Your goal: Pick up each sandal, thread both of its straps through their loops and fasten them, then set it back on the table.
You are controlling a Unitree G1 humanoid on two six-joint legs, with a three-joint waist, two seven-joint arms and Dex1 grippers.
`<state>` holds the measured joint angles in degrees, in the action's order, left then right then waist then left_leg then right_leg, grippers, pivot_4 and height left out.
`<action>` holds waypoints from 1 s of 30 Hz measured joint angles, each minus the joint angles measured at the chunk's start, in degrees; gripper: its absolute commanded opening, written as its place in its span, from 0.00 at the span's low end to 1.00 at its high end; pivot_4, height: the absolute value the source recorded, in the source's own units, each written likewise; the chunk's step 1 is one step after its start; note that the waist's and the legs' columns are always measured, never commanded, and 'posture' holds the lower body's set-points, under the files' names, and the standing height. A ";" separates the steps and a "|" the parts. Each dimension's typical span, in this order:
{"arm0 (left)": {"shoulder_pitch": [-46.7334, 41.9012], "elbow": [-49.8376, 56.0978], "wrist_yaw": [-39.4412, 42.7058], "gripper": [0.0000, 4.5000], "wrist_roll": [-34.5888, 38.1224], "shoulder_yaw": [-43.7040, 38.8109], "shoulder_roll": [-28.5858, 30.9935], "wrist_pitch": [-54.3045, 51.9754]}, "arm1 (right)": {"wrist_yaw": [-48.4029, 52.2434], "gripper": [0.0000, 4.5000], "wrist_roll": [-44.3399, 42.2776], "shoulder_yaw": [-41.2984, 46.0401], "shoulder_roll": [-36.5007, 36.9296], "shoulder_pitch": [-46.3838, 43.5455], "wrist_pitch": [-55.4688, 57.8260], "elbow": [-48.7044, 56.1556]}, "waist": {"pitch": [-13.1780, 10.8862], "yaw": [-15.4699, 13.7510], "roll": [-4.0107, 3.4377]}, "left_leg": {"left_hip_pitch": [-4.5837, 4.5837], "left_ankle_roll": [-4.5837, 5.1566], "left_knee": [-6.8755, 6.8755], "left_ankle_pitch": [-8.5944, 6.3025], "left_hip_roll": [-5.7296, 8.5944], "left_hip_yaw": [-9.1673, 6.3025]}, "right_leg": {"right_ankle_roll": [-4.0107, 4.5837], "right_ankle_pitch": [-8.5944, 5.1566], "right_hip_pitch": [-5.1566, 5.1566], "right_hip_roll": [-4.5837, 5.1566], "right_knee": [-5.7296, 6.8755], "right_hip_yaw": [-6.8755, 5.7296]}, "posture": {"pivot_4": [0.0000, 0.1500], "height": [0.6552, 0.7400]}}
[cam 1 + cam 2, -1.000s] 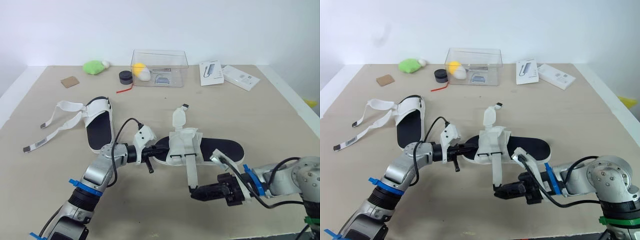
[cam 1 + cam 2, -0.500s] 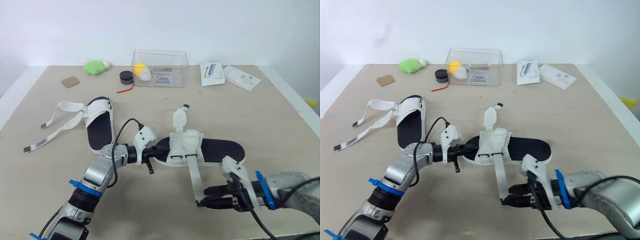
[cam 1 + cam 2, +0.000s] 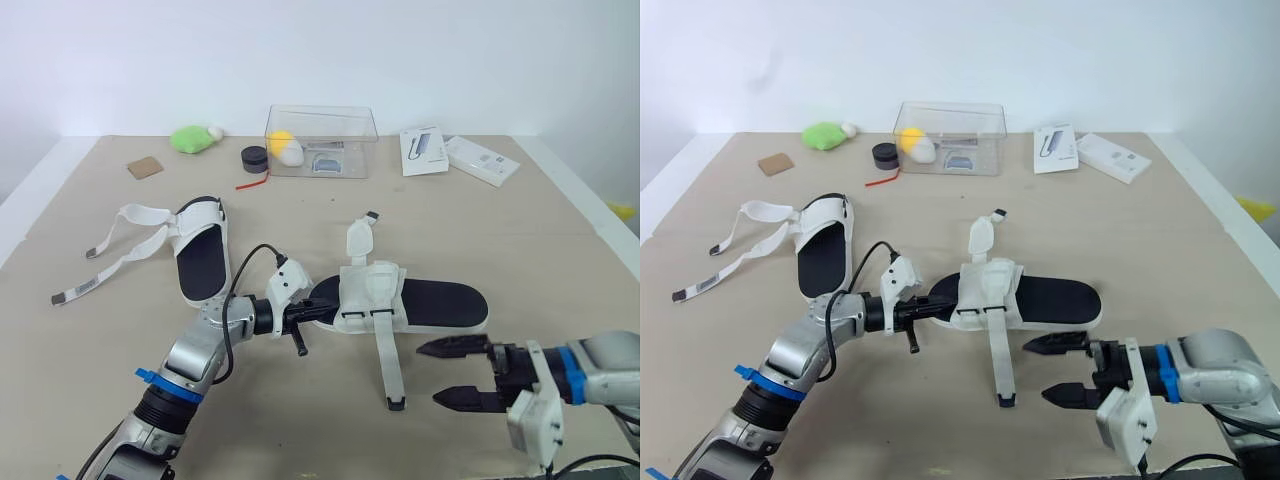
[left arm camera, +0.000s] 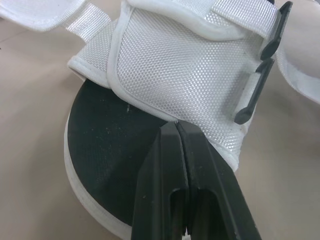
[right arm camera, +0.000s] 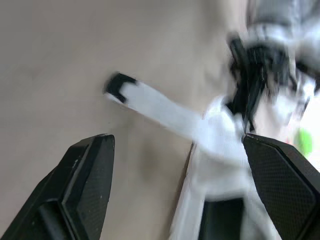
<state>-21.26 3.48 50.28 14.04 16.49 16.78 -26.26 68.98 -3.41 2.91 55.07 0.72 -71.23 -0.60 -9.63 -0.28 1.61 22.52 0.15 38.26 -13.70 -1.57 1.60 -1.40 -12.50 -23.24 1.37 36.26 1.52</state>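
Sandal (image 3: 440, 303) clamped (left gripper (image 3: 305, 315)), right gripper (image 3: 428, 373) wide

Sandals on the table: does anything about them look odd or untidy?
Yes, neither looks fastened. On the middle sandal, the long strap trails loose across the table; the left sandal has two straps sprawled sideways.

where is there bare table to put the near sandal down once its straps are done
Widest bare patch: between the near sandal and the clear box, running right toward the white cartons. Also bare: the front-left corner, nearer than the far sandal and its loose straps. Crowded: around the trailing strap, between left gripper and open right gripper.
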 measured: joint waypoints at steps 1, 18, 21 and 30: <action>0.11 0.15 -0.01 0.00 0.02 -0.01 0.00 -0.06 | -1.44 0.98 2.33 -1.09 -0.77 -0.96 -4.92 -2.03 | 0.01 -0.01 -0.01 | -0.02 0.00 -0.03 0.00 0.00 0.01 | 0.03 -0.02 -0.01 0.00 0.01 0.02 | 1.00 1.00; -0.04 -0.23 -0.24 0.00 -0.01 -0.07 -0.05 -1.08 | -20.52 0.98 23.77 -3.27 -7.48 -7.90 -10.62 -6.01 | 0.35 -0.05 0.07 | -0.41 0.00 -0.08 0.00 -0.05 0.05 | 0.08 0.03 0.12 -0.01 0.16 0.34 | 1.00 1.00; -0.13 -0.58 -0.28 0.00 -0.05 -0.08 -0.06 -1.09 | -22.55 0.85 24.99 -4.51 -6.32 -7.89 -9.36 -5.30 | 0.52 -0.04 0.07 | -0.49 0.00 -0.08 0.01 -0.05 0.06 | 0.11 0.03 0.13 -0.04 0.22 0.37 | 1.00 1.00; -0.28 -0.75 -0.09 0.00 -0.04 0.05 -0.31 -1.07 | -27.68 0.01 26.36 -9.80 -3.50 -7.28 -8.49 -4.77 | 0.55 -0.05 0.04 | -0.46 0.00 -0.08 0.00 -0.03 0.16 | 0.02 -0.02 0.11 0.05 0.23 0.53 | 1.00 1.00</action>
<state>-21.55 2.72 50.19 14.00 16.55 16.47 -27.33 41.30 22.95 -6.89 51.57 -6.57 -79.72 -5.37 -9.08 -0.33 1.65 22.06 0.15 38.18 -13.69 -1.60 1.75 -1.38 -12.52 -23.12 1.42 36.49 2.05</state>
